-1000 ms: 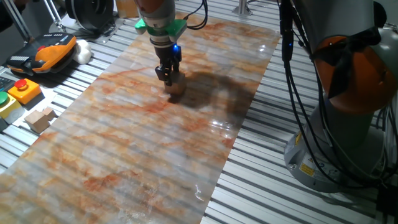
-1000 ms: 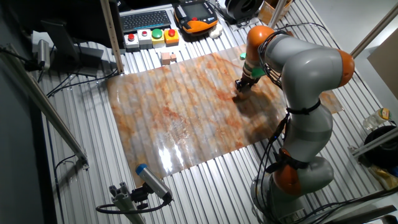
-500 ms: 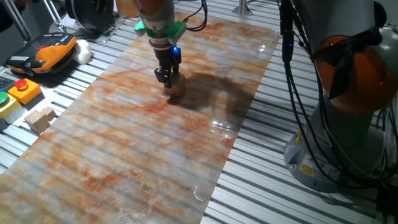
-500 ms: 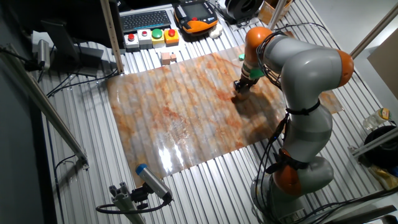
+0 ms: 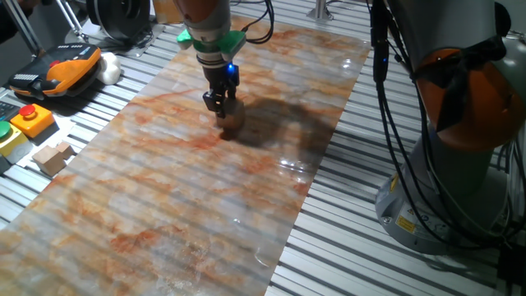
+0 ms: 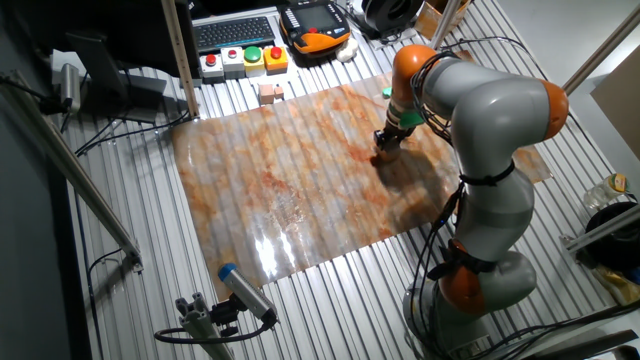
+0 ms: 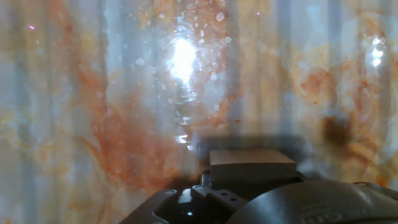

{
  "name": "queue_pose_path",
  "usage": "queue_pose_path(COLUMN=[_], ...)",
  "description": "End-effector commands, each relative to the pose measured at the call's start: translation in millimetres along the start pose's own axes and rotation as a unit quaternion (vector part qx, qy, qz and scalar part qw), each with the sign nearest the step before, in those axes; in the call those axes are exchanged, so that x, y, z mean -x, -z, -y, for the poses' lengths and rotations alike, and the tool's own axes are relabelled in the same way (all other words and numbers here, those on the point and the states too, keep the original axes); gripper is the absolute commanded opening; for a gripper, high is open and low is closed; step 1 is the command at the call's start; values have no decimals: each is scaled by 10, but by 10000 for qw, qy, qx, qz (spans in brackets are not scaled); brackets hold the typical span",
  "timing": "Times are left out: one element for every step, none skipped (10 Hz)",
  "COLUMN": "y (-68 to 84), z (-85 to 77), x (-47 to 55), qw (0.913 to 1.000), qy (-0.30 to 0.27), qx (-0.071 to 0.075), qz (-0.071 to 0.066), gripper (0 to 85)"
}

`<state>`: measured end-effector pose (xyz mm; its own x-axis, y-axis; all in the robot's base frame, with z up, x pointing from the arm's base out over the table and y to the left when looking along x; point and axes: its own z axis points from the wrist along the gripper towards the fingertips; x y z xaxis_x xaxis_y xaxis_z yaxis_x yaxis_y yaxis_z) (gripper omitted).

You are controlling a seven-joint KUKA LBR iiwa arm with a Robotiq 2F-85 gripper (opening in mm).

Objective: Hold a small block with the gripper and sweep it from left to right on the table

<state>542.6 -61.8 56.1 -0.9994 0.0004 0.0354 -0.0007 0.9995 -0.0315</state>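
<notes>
The small block (image 5: 231,119) is a light-tan wooden cube resting on the marbled orange and grey table (image 5: 164,189). My black gripper (image 5: 225,109), with its blue light and green ring above, is shut on the block and holds it down against the board near the far end. In the other fixed view the gripper (image 6: 379,156) stands at the board's right part with the block visible just beneath its fingers. In the hand view the block (image 7: 251,163) sits just ahead of the gripper body, with the glossy table (image 7: 112,93) beyond it.
A pair of joined tan blocks (image 5: 52,158) lies on the metal slats left of the board, also seen in the other fixed view (image 6: 269,94). A button box (image 5: 25,123) and an orange pendant (image 5: 57,70) lie nearby. The robot base (image 5: 460,164) and cables stand at right.
The gripper with the block has slid a little along the board, slightly leftward and nearer in one fixed view. The grip has not changed.
</notes>
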Motion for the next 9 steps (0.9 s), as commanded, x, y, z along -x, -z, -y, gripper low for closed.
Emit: queue_pose_path(y=[11, 5, 2, 4, 6, 5, -3, -8, -13], z=[-3, -22, -39, -51, -58, -74, -106, -128, -152], x=[4, -4, -9, -11, -11, -16, -28, -37, -45], qw=[10000, 10000, 10000, 10000, 10000, 10000, 9999, 9999, 9999], qy=[-11, -34, -49, -57, -65, -80, -110, -134, -157], qx=[-3, -2, -2, -1, -1, -1, 1, 1, 10], qz=[11, 11, 11, 11, 11, 3, 3, 11, 11], gripper=[0, 0, 0, 0, 0, 0, 0, 0, 0])
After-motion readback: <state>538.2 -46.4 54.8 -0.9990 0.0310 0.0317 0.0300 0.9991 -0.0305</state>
